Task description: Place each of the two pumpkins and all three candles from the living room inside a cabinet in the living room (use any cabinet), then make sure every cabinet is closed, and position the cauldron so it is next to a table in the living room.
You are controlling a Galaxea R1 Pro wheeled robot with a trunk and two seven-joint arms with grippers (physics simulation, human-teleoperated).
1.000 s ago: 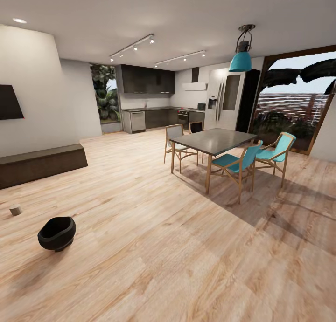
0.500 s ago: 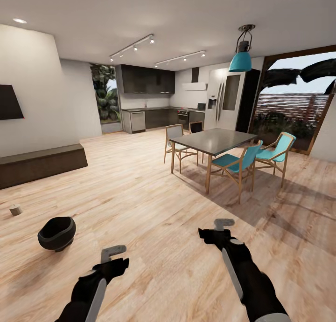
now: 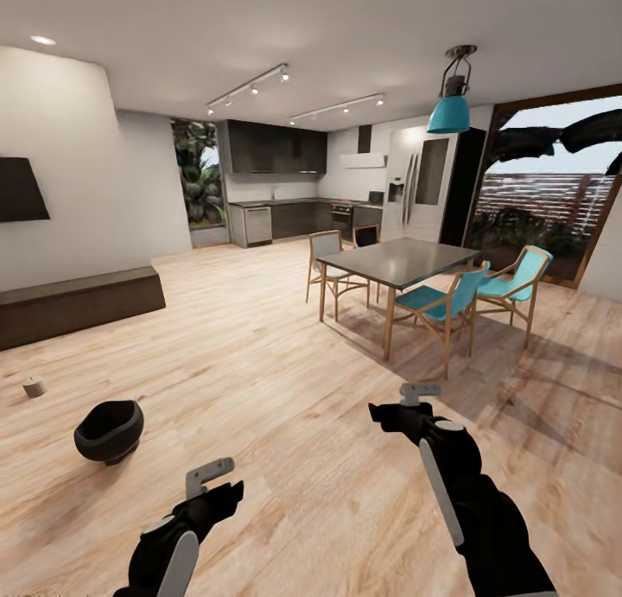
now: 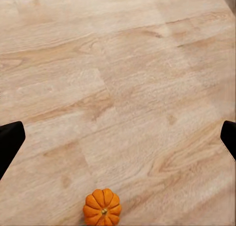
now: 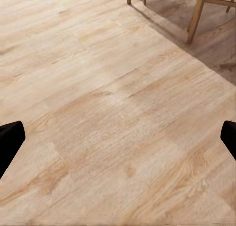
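Plainly, progress: nothing stowed yet; long low dark brown wood cabinet [image 3: 78, 305] shut.
Floor: black round-bellied cauldron [image 3: 109, 430] and stubby tan candle [image 3: 34, 387] on pale planks; small orange ribbed pumpkin [image 4: 102, 208] too.
Grippers: left gripper [image 3: 212, 485] and right gripper [image 3: 413, 403] wide, empty.
Room: grey dining table [image 3: 399, 261], well apart from cauldron.

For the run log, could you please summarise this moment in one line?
left hand open | right hand open | cauldron, candle, pumpkin on floor

Black cauldron [image 3: 108, 430]; orange ribbed pumpkin [image 4: 102, 207]; teal chairs [image 3: 441, 301].
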